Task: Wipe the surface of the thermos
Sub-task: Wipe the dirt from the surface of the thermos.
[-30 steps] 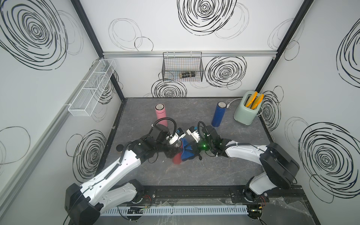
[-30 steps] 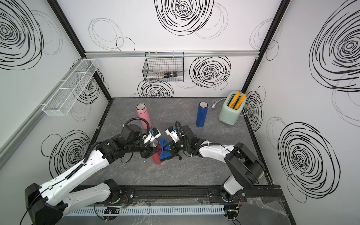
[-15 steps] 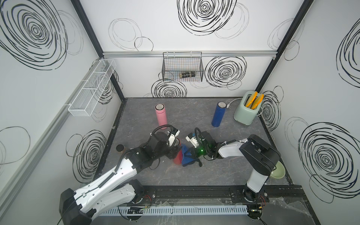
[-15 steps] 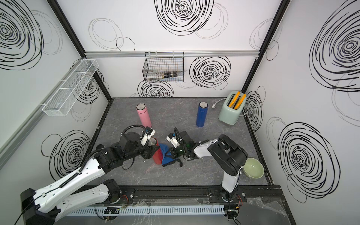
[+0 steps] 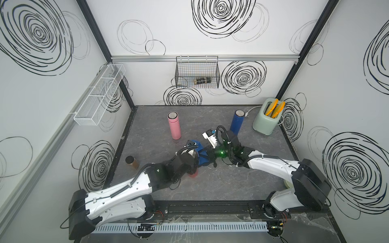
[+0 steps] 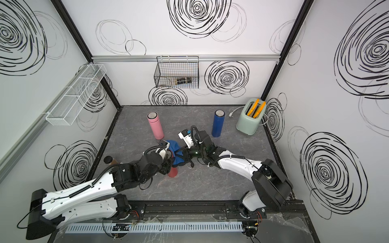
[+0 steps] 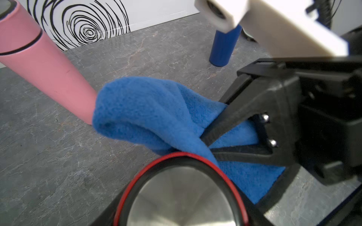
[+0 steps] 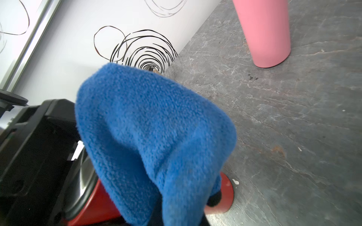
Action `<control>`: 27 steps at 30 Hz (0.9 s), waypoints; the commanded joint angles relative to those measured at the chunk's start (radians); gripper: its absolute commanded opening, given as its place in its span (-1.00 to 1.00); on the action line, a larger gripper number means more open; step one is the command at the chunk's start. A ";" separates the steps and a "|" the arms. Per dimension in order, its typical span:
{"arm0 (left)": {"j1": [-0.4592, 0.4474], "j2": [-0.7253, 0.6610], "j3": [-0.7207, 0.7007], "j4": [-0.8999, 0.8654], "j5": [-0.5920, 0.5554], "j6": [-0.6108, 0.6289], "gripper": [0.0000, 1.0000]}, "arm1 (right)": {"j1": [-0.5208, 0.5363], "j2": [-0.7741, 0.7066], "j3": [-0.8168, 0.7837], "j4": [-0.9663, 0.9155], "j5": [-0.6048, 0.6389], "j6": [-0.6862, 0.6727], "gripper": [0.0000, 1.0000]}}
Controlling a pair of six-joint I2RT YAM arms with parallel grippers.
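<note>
Red thermos (image 6: 173, 173) stands upright at the centre of the worktop (image 6: 210, 185), my left end effector (image 6: 167, 163) clamped round its top. It lies at 9 o'clock from my right end effector (image 7: 207, 145), which pinches the cloth (image 7: 152, 109) against it.

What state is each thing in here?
Red thermos, upright, gripped near its top.
Cloth, bunched, against the red thermos.
Left pincer, closed on red thermos.
Right pincer, shut on cloth.
Pink thermos, upright, free.
Blue thermos, upright, free.
Toaster, both slots filled.
</note>
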 commanded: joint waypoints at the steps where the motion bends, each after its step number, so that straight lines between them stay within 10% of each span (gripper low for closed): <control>1: -0.022 0.012 0.042 0.117 -0.088 -0.128 -1.00 | 0.009 0.020 -0.050 0.031 -0.023 0.031 -1.00; 15: -0.025 0.011 0.059 0.061 -0.228 -0.341 -1.00 | 0.001 0.335 -0.187 0.290 -0.029 0.068 -1.00; 27: -0.026 0.025 0.095 0.058 -0.319 -0.463 -1.00 | 0.026 0.030 -0.060 0.069 -0.045 0.060 -1.00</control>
